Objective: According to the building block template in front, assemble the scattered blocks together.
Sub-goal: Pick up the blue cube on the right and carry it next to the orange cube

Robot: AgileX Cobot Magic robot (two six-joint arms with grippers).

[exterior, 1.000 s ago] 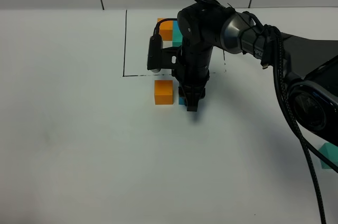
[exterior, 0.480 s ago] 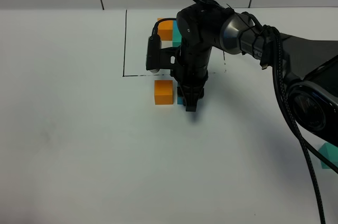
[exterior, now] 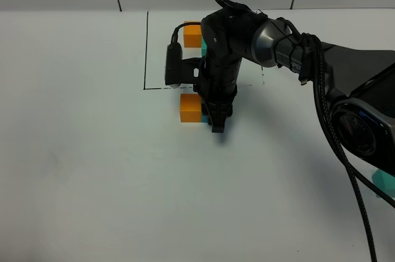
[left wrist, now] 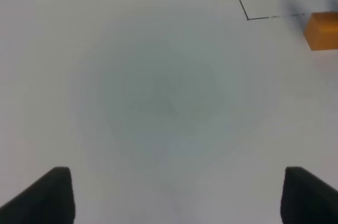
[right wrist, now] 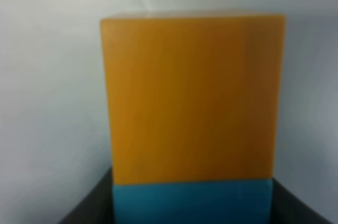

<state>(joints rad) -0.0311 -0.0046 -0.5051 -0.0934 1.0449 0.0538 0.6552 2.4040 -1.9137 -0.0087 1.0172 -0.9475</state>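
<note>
The right gripper point(exterior: 217, 123), just above the centre of the high view, is closed on the blue block point(right wrist: 193, 200), which is set touching the orange block point(exterior: 190, 107) just below the black frame point(exterior: 147, 52). The left gripper point(left wrist: 174, 197) is spread wide, with nothing held. Two of the three blocks are judged joined. The teal-green block point(exterior: 385, 181), at the lower right edge, is not yet added. The building block template point(exterior: 193, 32) is partly hidden at upper centre. Bare table point(exterior: 92, 169) is left open to the left and below.
</note>
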